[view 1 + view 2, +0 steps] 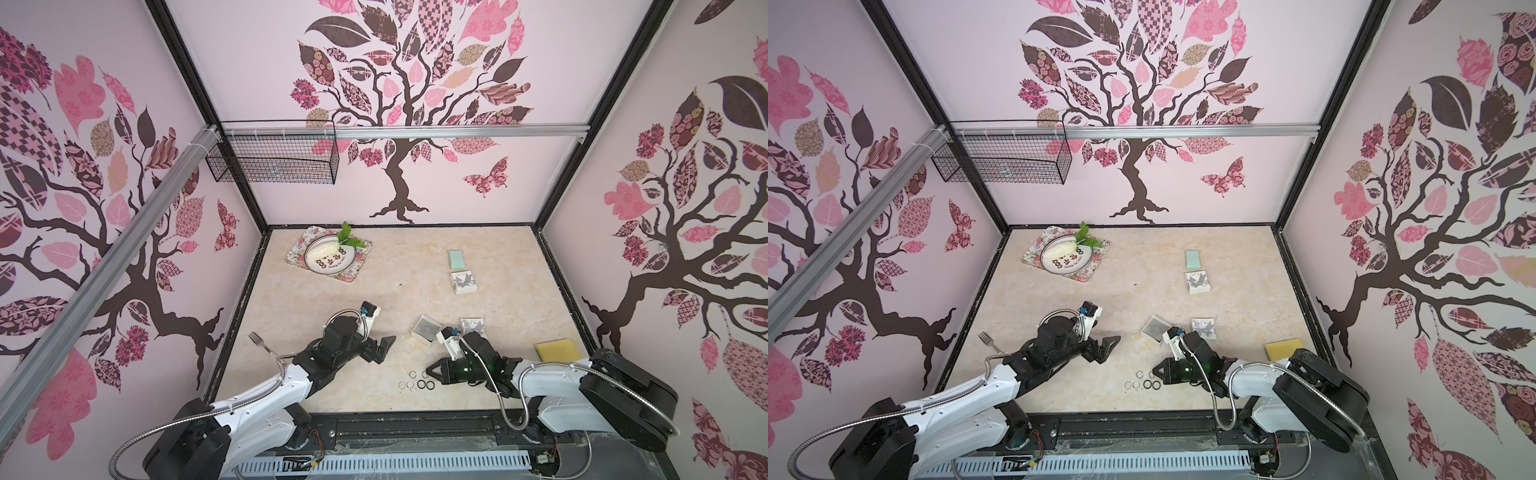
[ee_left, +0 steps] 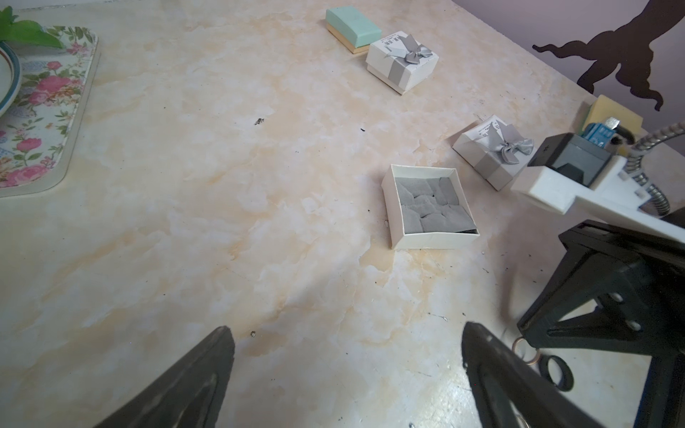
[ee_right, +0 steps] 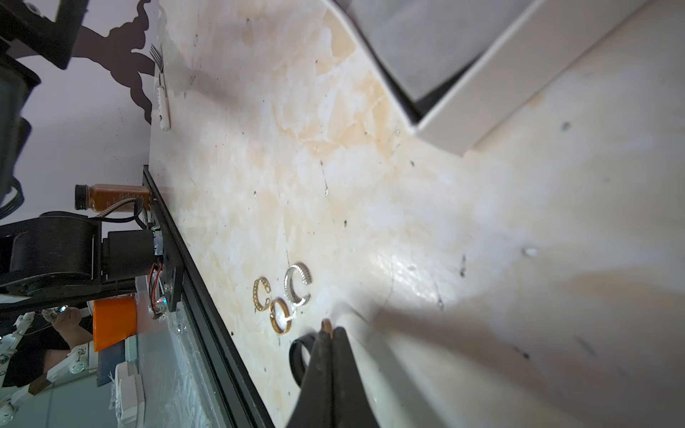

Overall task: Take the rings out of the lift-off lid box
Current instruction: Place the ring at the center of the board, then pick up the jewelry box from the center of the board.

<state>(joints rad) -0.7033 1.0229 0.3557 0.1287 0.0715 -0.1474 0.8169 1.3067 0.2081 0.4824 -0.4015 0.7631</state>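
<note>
The lift-off lid box [image 1: 426, 330] [image 1: 1155, 328] [image 2: 433, 239] stands open on the table, and only its grey foam insert shows. Its bowed lid [image 1: 472, 326] [image 2: 489, 152] lies beside it. Several rings [image 1: 415, 382] [image 1: 1142, 384] lie grouped near the front edge, thin ones [image 3: 296, 283] and black ones [image 3: 296, 359]. My right gripper [image 1: 428, 371] [image 3: 330, 331] is low over them, shut on a thin golden ring [image 3: 326, 325] that pokes out at the tips. My left gripper [image 1: 384, 349] [image 2: 346, 331] is open and holds nothing, left of the box.
A second bowed box [image 1: 463, 282] and a mint-topped box [image 1: 458, 259] sit at the back right. A floral tray with a plate [image 1: 328, 255] is at the back left. A fork [image 1: 262, 345] lies at the left and a yellow sponge [image 1: 557, 351] at the right.
</note>
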